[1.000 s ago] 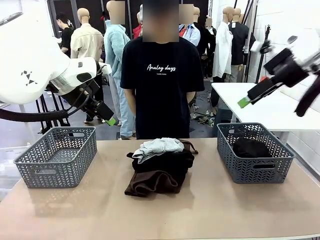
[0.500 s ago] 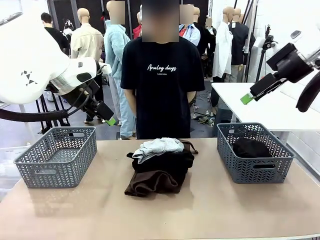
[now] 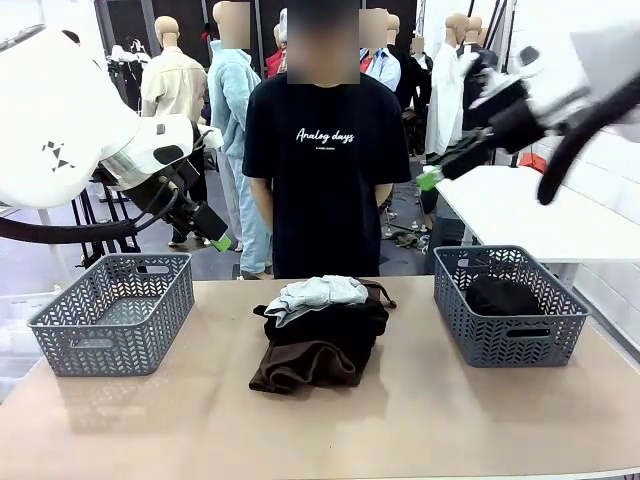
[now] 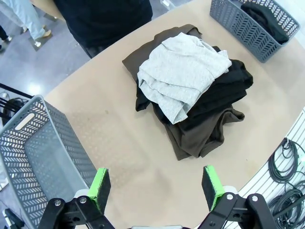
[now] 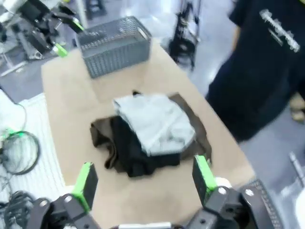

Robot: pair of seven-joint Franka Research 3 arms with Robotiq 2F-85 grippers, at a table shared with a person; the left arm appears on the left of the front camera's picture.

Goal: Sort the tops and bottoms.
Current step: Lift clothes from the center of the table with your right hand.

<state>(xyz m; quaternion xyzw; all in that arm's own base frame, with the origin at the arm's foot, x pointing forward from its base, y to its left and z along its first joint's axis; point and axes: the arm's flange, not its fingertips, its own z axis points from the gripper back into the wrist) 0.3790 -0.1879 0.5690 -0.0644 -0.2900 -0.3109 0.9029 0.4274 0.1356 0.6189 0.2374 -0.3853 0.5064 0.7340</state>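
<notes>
The right gripper (image 3: pixel 430 181), jaws spread and empty, has swung inward from two o'clock toward the garment pile (image 3: pixel 320 335) in the middle, likely for its next pick. The left gripper (image 3: pixel 222 242) hangs open at ten o'clock, unmoved.

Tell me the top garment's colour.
The top garment is pale grey-blue, clearest in the left wrist view.

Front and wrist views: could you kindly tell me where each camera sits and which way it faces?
Front view: fixed between the arms, facing the person across the beige table; left gripper and right gripper show, raised.
Left wrist view: looks down past open green-padded fingers at the cloth garment pile.
Right wrist view: likewise, from the right side.
Shared: the pale grey-blue garment topping the pile.
</notes>
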